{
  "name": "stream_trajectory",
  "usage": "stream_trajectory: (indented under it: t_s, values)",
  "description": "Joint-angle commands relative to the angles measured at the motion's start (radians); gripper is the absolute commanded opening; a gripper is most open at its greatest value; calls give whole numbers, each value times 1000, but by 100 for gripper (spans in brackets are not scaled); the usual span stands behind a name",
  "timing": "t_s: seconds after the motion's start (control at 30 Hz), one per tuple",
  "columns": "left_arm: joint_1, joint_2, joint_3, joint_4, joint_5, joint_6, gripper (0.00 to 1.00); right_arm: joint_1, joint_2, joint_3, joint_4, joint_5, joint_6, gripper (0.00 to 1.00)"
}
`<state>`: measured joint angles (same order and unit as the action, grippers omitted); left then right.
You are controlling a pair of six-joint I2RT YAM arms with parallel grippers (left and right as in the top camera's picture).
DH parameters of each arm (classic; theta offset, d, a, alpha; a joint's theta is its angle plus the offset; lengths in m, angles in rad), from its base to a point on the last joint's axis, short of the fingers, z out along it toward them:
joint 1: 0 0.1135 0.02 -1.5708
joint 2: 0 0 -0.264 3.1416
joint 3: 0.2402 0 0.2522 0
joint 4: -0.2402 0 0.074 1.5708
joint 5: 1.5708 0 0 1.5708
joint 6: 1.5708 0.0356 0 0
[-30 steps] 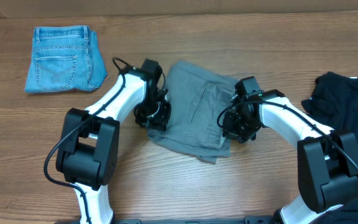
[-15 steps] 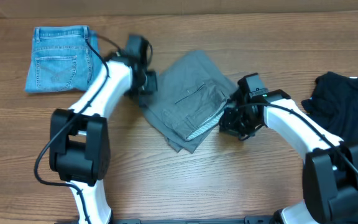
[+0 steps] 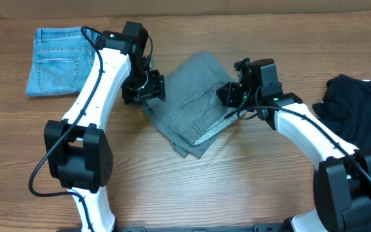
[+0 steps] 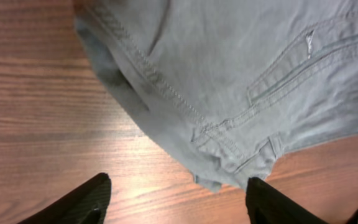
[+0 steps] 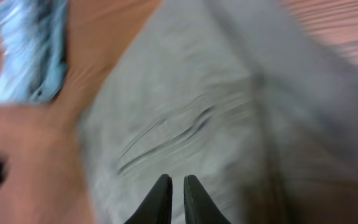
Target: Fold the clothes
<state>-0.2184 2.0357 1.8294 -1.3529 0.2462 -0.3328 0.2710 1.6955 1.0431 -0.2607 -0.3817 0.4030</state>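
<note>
The grey shorts [image 3: 195,103] lie folded into a slanted bundle at mid-table, with a pale lining edge showing at their lower right. My left gripper [image 3: 145,90] hovers at their left edge. In the left wrist view the left gripper [image 4: 179,208] is open over bare wood, and the shorts' stitched hem corner [image 4: 229,143] lies just ahead of it. My right gripper [image 3: 227,95] sits above the shorts' right side. The blurred right wrist view shows the right gripper [image 5: 177,196] shut, with nothing between its fingers and the grey fabric [image 5: 185,112] below.
Small light-blue denim shorts [image 3: 63,60] lie folded at the back left, a blue blur in the right wrist view [image 5: 30,50]. A black garment heap [image 3: 362,106] fills the right edge. The wooden table [image 3: 237,187] shows in front.
The left gripper carried the shorts' edge up and left, then opened and let go. The right gripper rose off the shorts' lower right and moved back. The shorts now lie more aslant.
</note>
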Motion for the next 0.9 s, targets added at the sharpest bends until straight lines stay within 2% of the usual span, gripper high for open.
stream_trajectory:
  t_s: [0.0, 0.23, 0.33, 0.57, 0.87]
  values:
    - [-4, 0, -6, -16, 23, 23, 78, 2, 70, 13, 6, 166, 133, 11]
    - [-5, 0, -122, 35, 60, -13, 91, 2, 206, 13, -32, 167, 184, 10]
    - [-4, 0, -224, 119, 127, -51, 93, 2, 212, 13, -53, 152, 197, 10]
    - [-5, 0, -473, 436, 278, -228, 100, 2, 212, 13, -82, 122, 196, 10]
    - [-32, 4, -701, 863, 330, -476, 100, 2, 212, 13, -83, 107, 195, 10]
